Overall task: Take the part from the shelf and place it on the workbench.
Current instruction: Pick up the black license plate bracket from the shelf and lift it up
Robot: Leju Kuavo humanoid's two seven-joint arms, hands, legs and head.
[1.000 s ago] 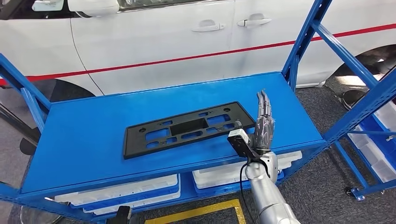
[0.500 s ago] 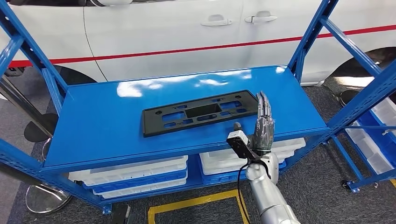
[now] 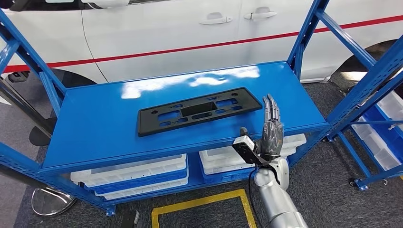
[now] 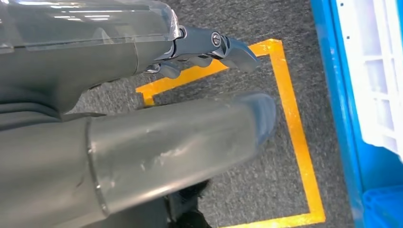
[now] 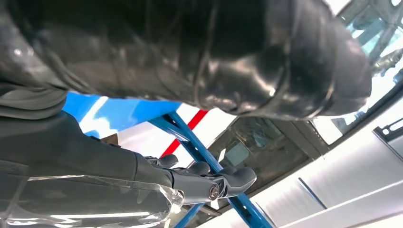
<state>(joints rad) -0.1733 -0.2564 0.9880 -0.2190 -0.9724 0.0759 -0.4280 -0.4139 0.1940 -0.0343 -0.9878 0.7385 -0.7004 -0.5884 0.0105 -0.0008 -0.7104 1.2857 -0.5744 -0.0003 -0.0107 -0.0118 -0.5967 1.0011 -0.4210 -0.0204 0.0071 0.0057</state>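
Right robot hand (image 3: 271,130): stood upright at the shelf's near edge, fingers straight and apart, holding nothing.
Left robot hand (image 4: 142,118): hung over grey floor with yellow tape (image 4: 294,133), fingers extended, empty.
Part (image 3: 198,110): black plate lay flat on the blue shelf (image 3: 95,123), just left of the right robot hand, not touching.
White car (image 3: 157,28): stood behind the shelf.

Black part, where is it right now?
Head view: the black part lies flat on the blue shelf, centre-right, just left of the raised right robot hand.
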